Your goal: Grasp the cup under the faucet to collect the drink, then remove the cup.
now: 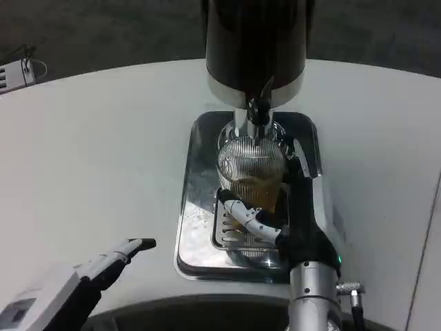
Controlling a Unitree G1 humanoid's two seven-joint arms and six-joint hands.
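- Cup (252, 172) comes first as the task's object, though the biggest thing here is the white table (103, 152), which carries everything else.
- Next in size, the dark drink dispenser (255, 41) stands at the table's far side, its faucet (259, 109) hanging straight over the cup's mouth so the pour lands inside.
- A shiny metal drip tray (196, 207) sits under the dispenser to catch spills; its slotted grate (227, 231) is where the cup rests or nearly rests.
- The ribbed, clear cup is directly below the faucet, over the tray, with amber drink in its lower part; filling looks partly done.
- The right hand (282, 207) is closing around the cup, one finger curving across its near side and others running up its right side beneath the spout. Whether the cup's base touches the grate is hard to tell, since the finger hides it.
- The left hand (114, 261) waits low on the near left, well apart from the tray, fingers extended and holding nothing.
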